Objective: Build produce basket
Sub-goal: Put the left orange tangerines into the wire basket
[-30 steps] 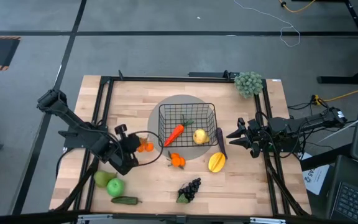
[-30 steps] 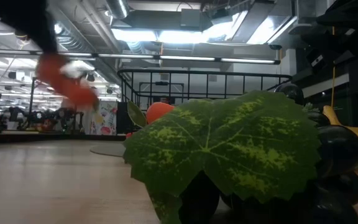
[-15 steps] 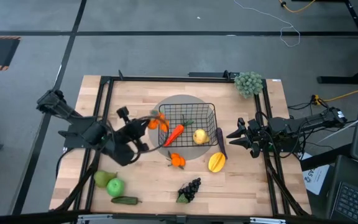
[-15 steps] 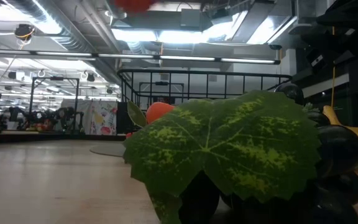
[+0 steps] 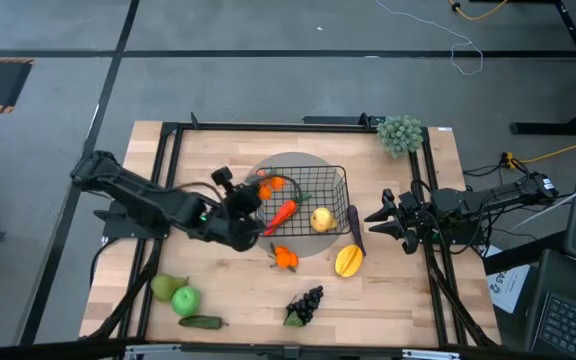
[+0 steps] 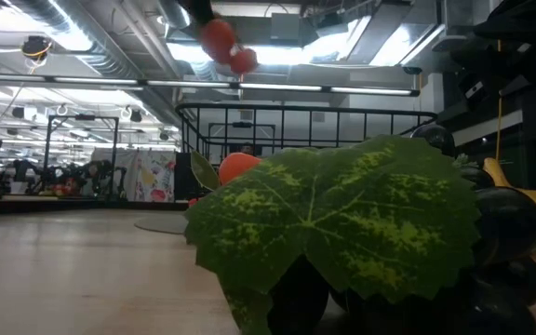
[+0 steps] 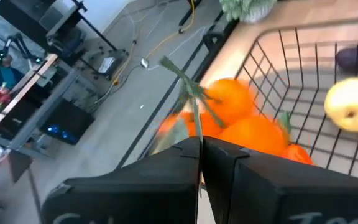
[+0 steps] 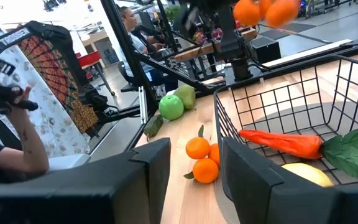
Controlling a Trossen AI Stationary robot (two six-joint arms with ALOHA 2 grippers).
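My left gripper [image 5: 255, 193] is shut on a cluster of oranges [image 5: 271, 184] above the left rim of the black wire basket [image 5: 336, 176]. The oranges also show in the low view [image 6: 227, 46] and the right wrist view [image 8: 266, 11]. In the basket lie an orange carrot [image 5: 282, 213] and a yellow fruit [image 5: 321, 219]. A purple eggplant [image 5: 354, 229] lies beside the basket's right wall. My right gripper [image 5: 376, 218] is open and empty at the table's right, pointing at the basket. My left gripper pinches the oranges' green stem [image 7: 193, 109] between its two shut fingertips. The fingers come from the table's left, roughly level. The oranges [image 7: 238, 118] sit just beyond the fingertips, lifted clear over the basket's left rim [image 7: 253, 59].
On the table in front of the basket lie a second orange cluster [image 5: 285, 257], a yellow fruit [image 5: 348, 261] and dark grapes [image 5: 306, 304]. A pear [image 5: 164, 287], green apple [image 5: 185, 301] and cucumber [image 5: 201, 322] lie at the near left. A grey-green bushy cluster [image 5: 400, 133] is at the far right.
My left gripper has carried the oranges up and toward the table's right and far side, from the near-left area to above the basket's left rim. The oranges have stayed clear of the table. My right arm has kept still.
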